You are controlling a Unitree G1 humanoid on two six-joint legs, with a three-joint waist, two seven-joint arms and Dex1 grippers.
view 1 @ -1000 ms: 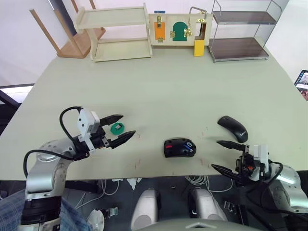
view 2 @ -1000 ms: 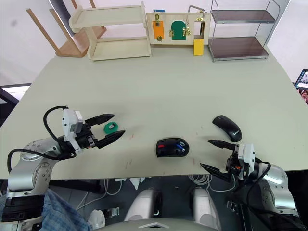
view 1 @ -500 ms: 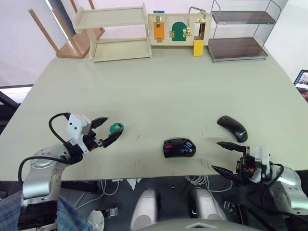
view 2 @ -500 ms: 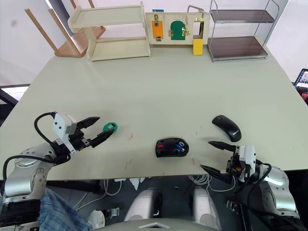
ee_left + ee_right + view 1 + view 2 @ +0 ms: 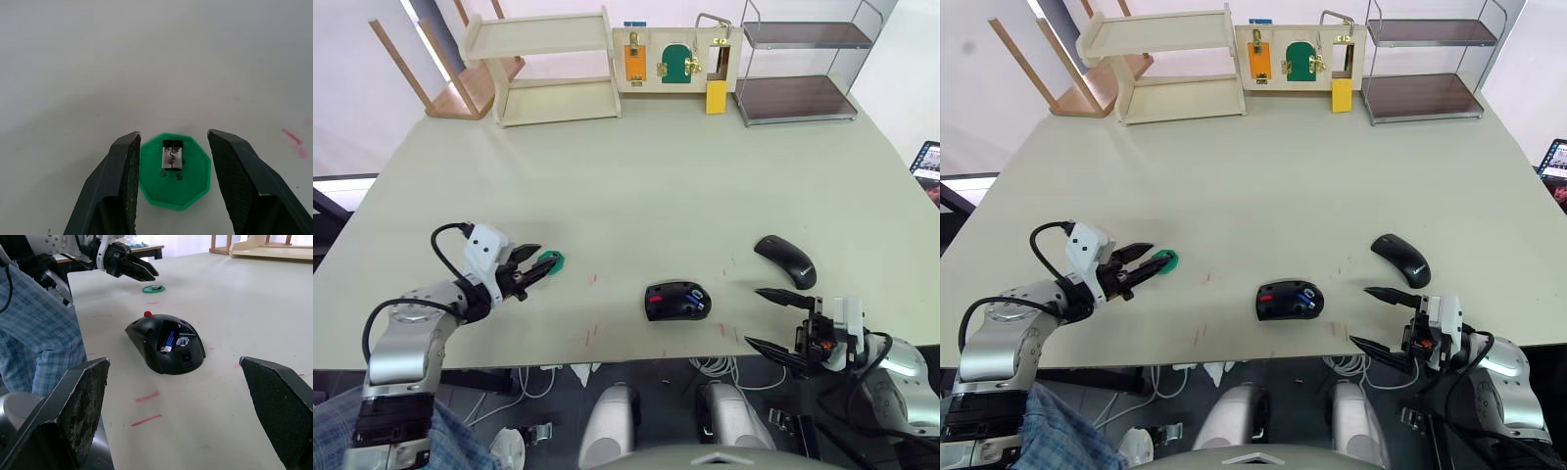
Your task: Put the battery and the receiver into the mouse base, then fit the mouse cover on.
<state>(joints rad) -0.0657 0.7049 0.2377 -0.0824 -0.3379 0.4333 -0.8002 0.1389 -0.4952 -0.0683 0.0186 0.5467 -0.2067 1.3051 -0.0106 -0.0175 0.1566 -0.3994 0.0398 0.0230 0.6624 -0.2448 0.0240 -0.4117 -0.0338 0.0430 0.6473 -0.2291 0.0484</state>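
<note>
The black mouse base (image 5: 677,301) lies near the table's front edge, its compartment open upward with the blue battery (image 5: 168,340) lying inside. Right of it and a little further back rests the smooth black mouse cover (image 5: 785,260). The receiver (image 5: 172,156), a small black and silver piece, sits on a green octagonal dish (image 5: 549,261) to the left. My left gripper (image 5: 171,139) is open, low over the table, with a finger on each side of the dish. At the front right edge my right gripper (image 5: 756,316) stands wide open, empty, facing the mouse base.
At the back stand a pale wooden shelf (image 5: 548,69), a latch board (image 5: 675,59) with a yellow block (image 5: 718,98), and a wire rack (image 5: 803,69). A person in blue checked cloth (image 5: 29,333) stands by the front left corner. Faint red marks dot the table.
My left gripper has come down from a raised, wide-open pose and narrowed its fingers around the green dish. The right gripper, mouse base and cover have not moved.
</note>
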